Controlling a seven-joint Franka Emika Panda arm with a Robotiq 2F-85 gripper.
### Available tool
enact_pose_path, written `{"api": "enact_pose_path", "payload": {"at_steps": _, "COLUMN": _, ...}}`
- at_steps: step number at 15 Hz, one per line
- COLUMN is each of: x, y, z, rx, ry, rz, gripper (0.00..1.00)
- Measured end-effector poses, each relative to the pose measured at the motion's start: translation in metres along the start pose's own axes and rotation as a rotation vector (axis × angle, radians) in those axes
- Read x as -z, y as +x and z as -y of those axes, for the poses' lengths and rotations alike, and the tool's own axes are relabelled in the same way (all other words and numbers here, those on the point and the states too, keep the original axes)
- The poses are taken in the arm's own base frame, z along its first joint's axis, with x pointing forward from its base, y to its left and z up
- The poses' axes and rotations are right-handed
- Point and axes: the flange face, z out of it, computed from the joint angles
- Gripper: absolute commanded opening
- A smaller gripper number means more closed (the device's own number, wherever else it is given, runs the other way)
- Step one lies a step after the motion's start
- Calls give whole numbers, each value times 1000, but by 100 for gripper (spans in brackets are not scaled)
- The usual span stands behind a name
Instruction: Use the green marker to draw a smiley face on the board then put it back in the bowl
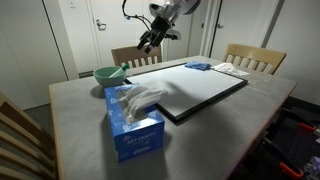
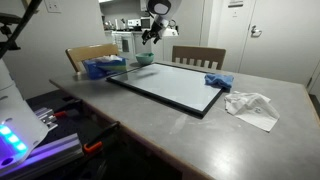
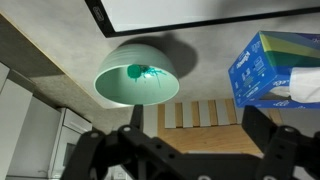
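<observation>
The pale-green bowl sits on the grey table beside the board's corner, also visible in both exterior views. Inside the bowl, the green marker shows as a small dark green shape. The board lies flat on the table, and its white surface looks blank. My gripper hangs well above the bowl, open, with nothing between its fingers.
A blue tissue box stands next to the bowl. A blue cloth and a white cloth lie past the board. Wooden chairs stand round the table.
</observation>
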Motion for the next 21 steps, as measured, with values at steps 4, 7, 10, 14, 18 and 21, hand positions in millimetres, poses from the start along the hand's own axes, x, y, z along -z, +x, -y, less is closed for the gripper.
{"api": "enact_pose_path", "payload": {"at_steps": 4, "x": -12, "y": -11, "z": 2, "rx": -31, "ry": 9, "rz": -30, "gripper": 100}}
{"api": "enact_pose_path", "payload": {"at_steps": 7, "x": -26, "y": -28, "z": 2, "rx": -61, "ry": -6, "rz": -78, "gripper": 100}}
{"api": "enact_pose_path", "payload": {"at_steps": 10, "x": -36, "y": -48, "z": 1, "rx": -103, "ry": -41, "rz": -144, "gripper": 100}}
{"api": "enact_pose_path", "payload": {"at_steps": 14, "x": -50, "y": -67, "z": -1, "rx": -159, "ry": -86, "rz": -228, "gripper": 100}}
{"api": "enact_pose_path", "payload": {"at_steps": 18, "x": -71, "y": -67, "z": 0, "rx": -164, "ry": -74, "rz": -260, "gripper": 100}}
{"api": "enact_pose_path", "payload": {"at_steps": 21, "x": -84, "y": -60, "z": -2, "rx": -147, "ry": -65, "rz": -257, "gripper": 100}}
